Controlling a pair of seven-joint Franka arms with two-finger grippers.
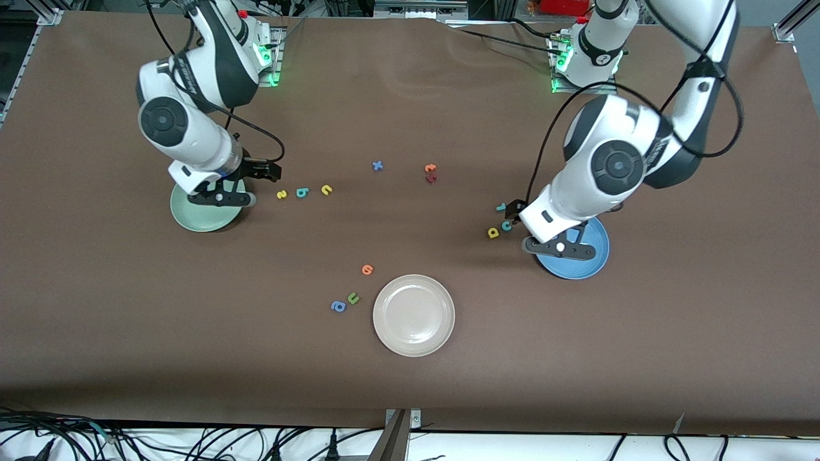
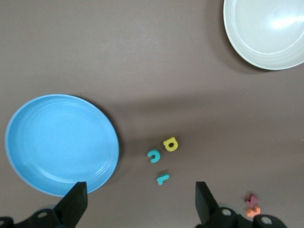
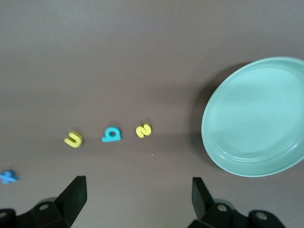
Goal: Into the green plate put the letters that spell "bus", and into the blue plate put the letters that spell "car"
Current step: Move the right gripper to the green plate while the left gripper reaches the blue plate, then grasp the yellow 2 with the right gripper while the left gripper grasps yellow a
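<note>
The yellow s (image 1: 281, 194) (image 3: 143, 130), teal b (image 1: 302, 192) (image 3: 111, 135) and yellow u (image 1: 327, 189) (image 3: 73, 139) lie in a row on the table beside the green plate (image 1: 192, 218) (image 3: 256, 116). My right gripper (image 1: 262, 170) (image 3: 137, 197) hangs open and empty over the table between that plate and the s. The teal r (image 1: 501, 207) (image 2: 163, 178), teal c (image 1: 507, 225) (image 2: 153, 156) and yellow a (image 1: 493, 232) (image 2: 170, 144) lie beside the blue plate (image 1: 576, 266) (image 2: 59, 142). My left gripper (image 1: 514, 213) (image 2: 141, 204) is open over the table by the r.
A beige plate (image 1: 414, 315) (image 2: 268, 33) sits nearer the front camera, with an orange letter (image 1: 367, 269), an olive u (image 1: 353, 298) and a blue a (image 1: 338, 307) beside it. A blue x (image 1: 377, 166) and orange (image 1: 430, 168) and dark red letters (image 1: 431, 178) lie mid-table.
</note>
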